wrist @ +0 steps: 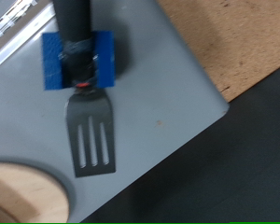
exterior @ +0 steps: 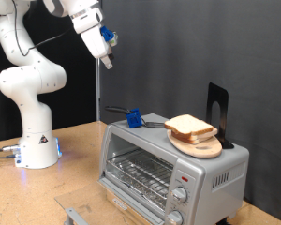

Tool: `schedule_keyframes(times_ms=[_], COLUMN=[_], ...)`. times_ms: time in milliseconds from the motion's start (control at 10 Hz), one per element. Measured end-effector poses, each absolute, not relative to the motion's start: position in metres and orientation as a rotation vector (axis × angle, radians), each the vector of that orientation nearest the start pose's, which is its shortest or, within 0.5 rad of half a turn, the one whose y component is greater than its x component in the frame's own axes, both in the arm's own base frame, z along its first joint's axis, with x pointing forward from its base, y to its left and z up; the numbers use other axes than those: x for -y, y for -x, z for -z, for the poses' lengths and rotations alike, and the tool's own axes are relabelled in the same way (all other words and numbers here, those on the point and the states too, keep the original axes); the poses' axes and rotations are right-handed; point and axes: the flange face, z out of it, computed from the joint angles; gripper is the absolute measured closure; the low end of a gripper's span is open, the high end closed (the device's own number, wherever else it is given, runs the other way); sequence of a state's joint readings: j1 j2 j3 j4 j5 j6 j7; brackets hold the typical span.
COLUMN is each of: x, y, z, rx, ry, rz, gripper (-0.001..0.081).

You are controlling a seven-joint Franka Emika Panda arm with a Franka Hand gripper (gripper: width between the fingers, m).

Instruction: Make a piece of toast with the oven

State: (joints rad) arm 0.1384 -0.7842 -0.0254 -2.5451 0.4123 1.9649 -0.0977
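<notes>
The silver oven [exterior: 211,173] stands at the exterior view's lower right, its wire rack [exterior: 140,173] showing through the open front. No single piece of toast shows; only piled slices [exterior: 190,127] lie on a round wooden board [exterior: 204,148] on the oven's top. A black spatula [exterior: 152,123] with a blue block [exterior: 133,118] on its handle lies on the oven top beside the board. My gripper [exterior: 107,60] hangs high above the oven's left end, holding nothing. The wrist view looks down on the spatula [wrist: 91,135], the blue block [wrist: 56,61] and the oven top [wrist: 168,84]; no fingers show there.
A black stand [exterior: 218,108] rises behind the board. The oven's two knobs [exterior: 181,195] sit at its front right. The robot base [exterior: 36,141] stands on the wooden table [exterior: 80,173] at the left. A grey flat piece [exterior: 73,214] lies before the oven.
</notes>
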Motion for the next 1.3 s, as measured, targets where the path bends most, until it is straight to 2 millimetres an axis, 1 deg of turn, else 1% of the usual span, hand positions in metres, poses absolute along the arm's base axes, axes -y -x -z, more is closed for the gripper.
schedule_keyframes(times_ms=[200, 400, 600, 700, 900, 1100, 1300], x=[-0.063, -0.060, -0.058, -0.058, -0.058, -0.060, -0.061], y=[-0.333, -0.343, -0.355, -0.355, -0.357, -0.360, -0.364], z=[-0.545, -0.547, -0.541, -0.541, -0.542, -0.539, -0.533], rx=[0.086, 0.058, 0.082, 0.079, 0.139, 0.148, 0.071], ry=[2.702, 2.690, 2.695, 2.695, 2.725, 2.784, 2.829], rz=[0.278, 0.403, 0.475, 0.466, 0.534, 0.545, 0.473], gripper=[-0.0002, -0.0002, -0.0002, -0.0002, -0.0002, -0.0002, -0.0002])
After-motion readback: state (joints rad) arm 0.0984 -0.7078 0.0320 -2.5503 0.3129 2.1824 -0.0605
